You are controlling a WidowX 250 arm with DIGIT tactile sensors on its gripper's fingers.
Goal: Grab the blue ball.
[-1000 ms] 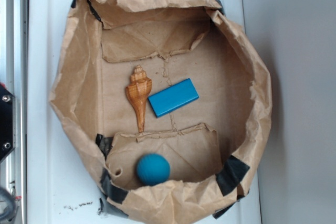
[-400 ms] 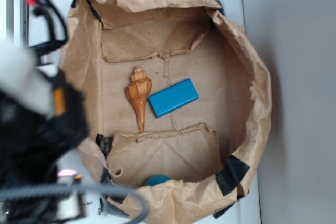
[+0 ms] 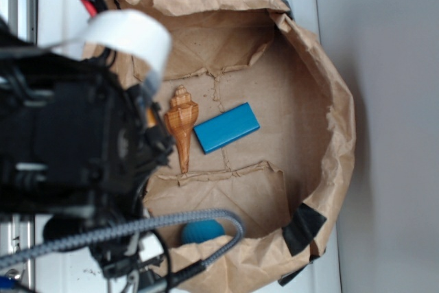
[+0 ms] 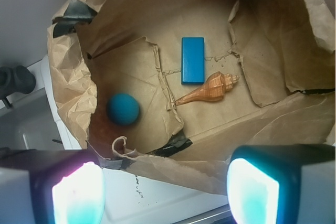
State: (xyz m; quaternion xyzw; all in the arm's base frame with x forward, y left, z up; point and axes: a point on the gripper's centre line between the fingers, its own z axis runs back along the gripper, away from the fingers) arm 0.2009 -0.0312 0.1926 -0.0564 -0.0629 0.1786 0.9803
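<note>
The blue ball (image 4: 123,109) is a small teal-blue sphere lying on the floor of a brown paper bag (image 4: 273,40), near its left wall in the wrist view. In the exterior view the ball (image 3: 200,231) shows at the bag's bottom edge, partly behind a grey cable. My gripper (image 4: 165,192) is open and empty, its two lit fingertips (image 4: 77,195) wide apart, above the bag's near rim and short of the ball. In the exterior view the arm (image 3: 75,149) covers the left side.
A flat blue rectangular block (image 4: 192,60) and a wooden conch shell (image 4: 209,89) lie in the middle of the bag. The bag (image 3: 322,121) has crumpled upright walls with black tape. It sits on a white surface (image 4: 173,198).
The arm has come in from the left and now reaches over the bag's left rim. The ball, fully seen earlier, is now partly hidden by the cable.
</note>
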